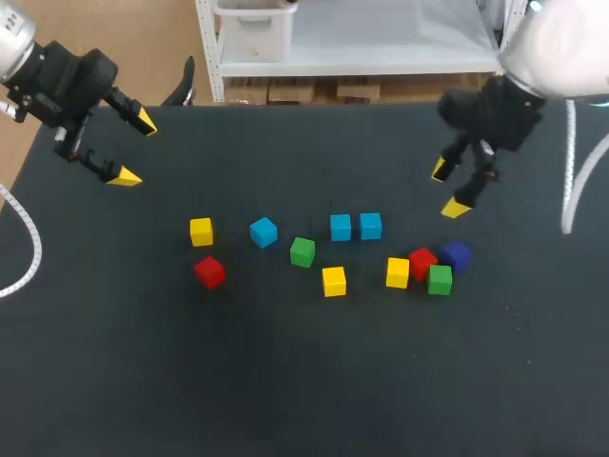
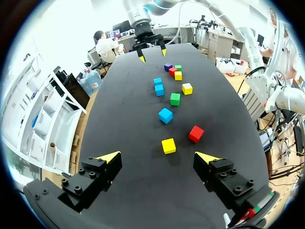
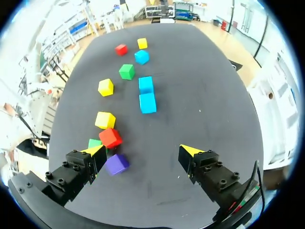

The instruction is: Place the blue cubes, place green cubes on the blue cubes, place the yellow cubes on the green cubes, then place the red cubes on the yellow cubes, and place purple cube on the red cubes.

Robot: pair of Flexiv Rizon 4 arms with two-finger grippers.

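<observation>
Basically, right gripper (image 1: 448,188) is closer: the side-by-side blue pair (image 1: 341,227) lies to its left, lone blue cube (image 1: 264,231) further left, mid-table. Left gripper (image 1: 134,149) sits well apart, far left. Both spread wide, nothing held.

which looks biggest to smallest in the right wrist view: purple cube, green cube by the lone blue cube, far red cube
1. purple cube
2. green cube
3. far red cube
Nearness to the camera drives this; true sizes may match.
</observation>
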